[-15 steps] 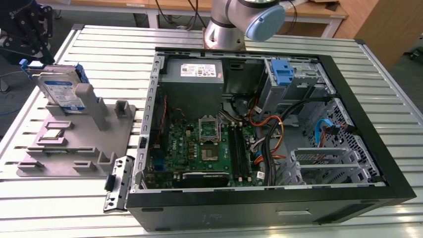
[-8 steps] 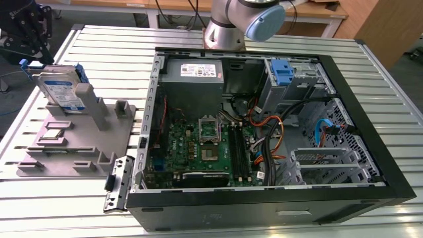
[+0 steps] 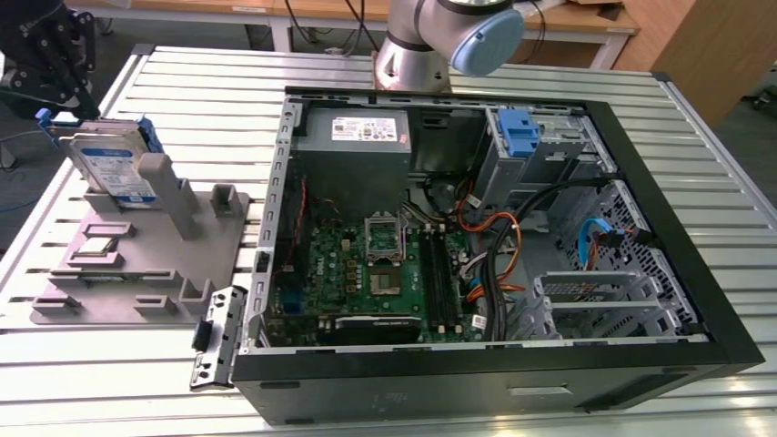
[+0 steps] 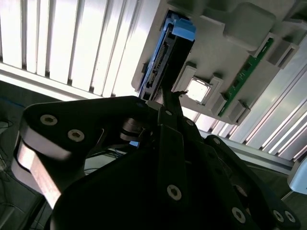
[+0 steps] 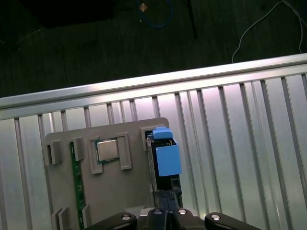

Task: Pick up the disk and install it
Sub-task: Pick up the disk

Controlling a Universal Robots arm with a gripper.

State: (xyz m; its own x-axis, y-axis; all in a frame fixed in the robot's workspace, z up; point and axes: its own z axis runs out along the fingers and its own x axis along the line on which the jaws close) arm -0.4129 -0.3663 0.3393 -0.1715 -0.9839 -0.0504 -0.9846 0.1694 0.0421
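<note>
gripper (image 5: 167,207): pressed together, near disk (image 3: 112,164) end | disk: upright in grey fixture (image 3: 158,264) | exterior view: 9 o'clock of computer case (image 3: 680,273)

surface: slatted metal table (image 3: 704,182) | on it: grey fixture plate (image 3: 225,246), open computer case (image 3: 486,378)

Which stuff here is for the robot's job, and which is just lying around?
For the job: disk, standing in the grey holder; gripper right by it; open computer case.
Just lying about: silver chip and green memory stick in the holder; black strip beside the case.
</note>
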